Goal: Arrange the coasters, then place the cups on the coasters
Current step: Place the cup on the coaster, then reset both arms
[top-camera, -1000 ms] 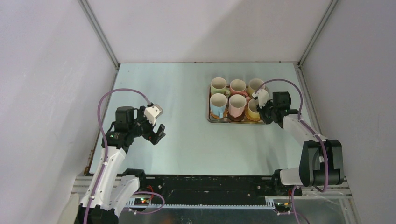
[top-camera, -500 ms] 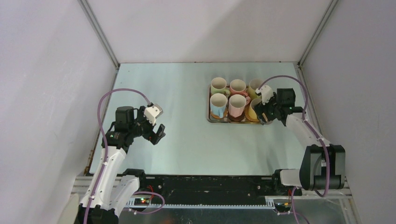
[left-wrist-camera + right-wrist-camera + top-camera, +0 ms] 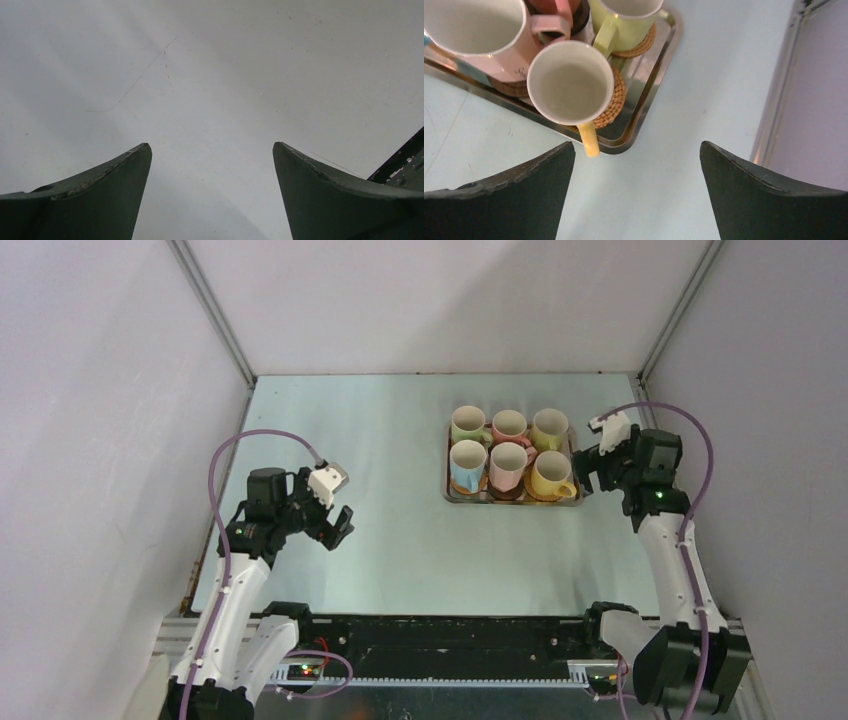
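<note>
Six cups stand in two rows inside the steel tray [image 3: 512,500], each on a round coaster: green [image 3: 467,424], pink [image 3: 509,424] and yellow [image 3: 549,426] behind, blue [image 3: 467,462], pink [image 3: 508,466] and yellow [image 3: 547,473] in front. In the right wrist view the front yellow cup [image 3: 570,82] sits upright on a woven tan coaster [image 3: 613,102], handle towards me; the rear yellow cup [image 3: 624,17] has its own coaster [image 3: 642,46]. My right gripper [image 3: 597,466] [image 3: 636,146] is open and empty, just right of the tray. My left gripper [image 3: 337,525] [image 3: 211,145] hangs open over bare table.
The tray's rim [image 3: 651,112] lies close ahead of the right fingers. The enclosure's right wall [image 3: 809,90] and its metal frame post [image 3: 665,320] stand near the right arm. White walls close in the table on the left and at the back.
My right gripper has opened, let go of the front yellow cup and drawn back rightwards off the tray. The cup stays on its coaster. The left arm has not moved.
</note>
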`<state>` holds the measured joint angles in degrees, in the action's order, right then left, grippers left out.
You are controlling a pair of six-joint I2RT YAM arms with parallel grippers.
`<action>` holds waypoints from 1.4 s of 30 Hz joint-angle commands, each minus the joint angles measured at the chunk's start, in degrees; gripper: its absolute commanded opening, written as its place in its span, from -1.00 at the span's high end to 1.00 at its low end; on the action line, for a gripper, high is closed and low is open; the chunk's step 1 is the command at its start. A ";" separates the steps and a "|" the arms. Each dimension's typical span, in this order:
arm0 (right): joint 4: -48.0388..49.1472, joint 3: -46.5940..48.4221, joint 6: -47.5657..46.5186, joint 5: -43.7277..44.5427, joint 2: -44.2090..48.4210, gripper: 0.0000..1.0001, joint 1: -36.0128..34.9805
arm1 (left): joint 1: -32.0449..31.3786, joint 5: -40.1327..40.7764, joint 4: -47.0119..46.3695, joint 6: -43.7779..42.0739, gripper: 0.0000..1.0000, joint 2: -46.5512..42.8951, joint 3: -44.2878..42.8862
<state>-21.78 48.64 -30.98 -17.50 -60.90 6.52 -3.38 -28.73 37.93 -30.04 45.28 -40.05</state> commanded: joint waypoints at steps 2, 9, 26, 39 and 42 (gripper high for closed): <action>4.78 -0.32 4.97 -5.02 5.26 -0.99 1.38 | 0.39 -1.37 -0.14 -1.16 -0.97 -0.02 0.50; 20.79 -5.26 20.97 5.99 8.89 -0.99 0.83 | 0.44 -1.71 -0.05 -1.01 -0.97 -0.35 0.50; 21.12 -7.66 18.36 -7.20 17.68 -0.99 0.36 | 0.55 -2.45 0.03 -0.66 -0.97 -1.06 0.35; 23.74 -7.78 17.67 -1.28 17.40 -0.99 -0.02 | 0.61 -0.69 -0.45 -0.28 -0.97 0.46 0.30; 23.73 -7.77 16.70 0.15 17.44 -0.99 0.36 | 0.62 -0.25 -0.47 -0.36 -0.97 0.52 0.25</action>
<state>-1.28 41.01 -12.58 -20.16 -44.10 6.81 -3.25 -29.65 38.26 -30.02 45.80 -40.05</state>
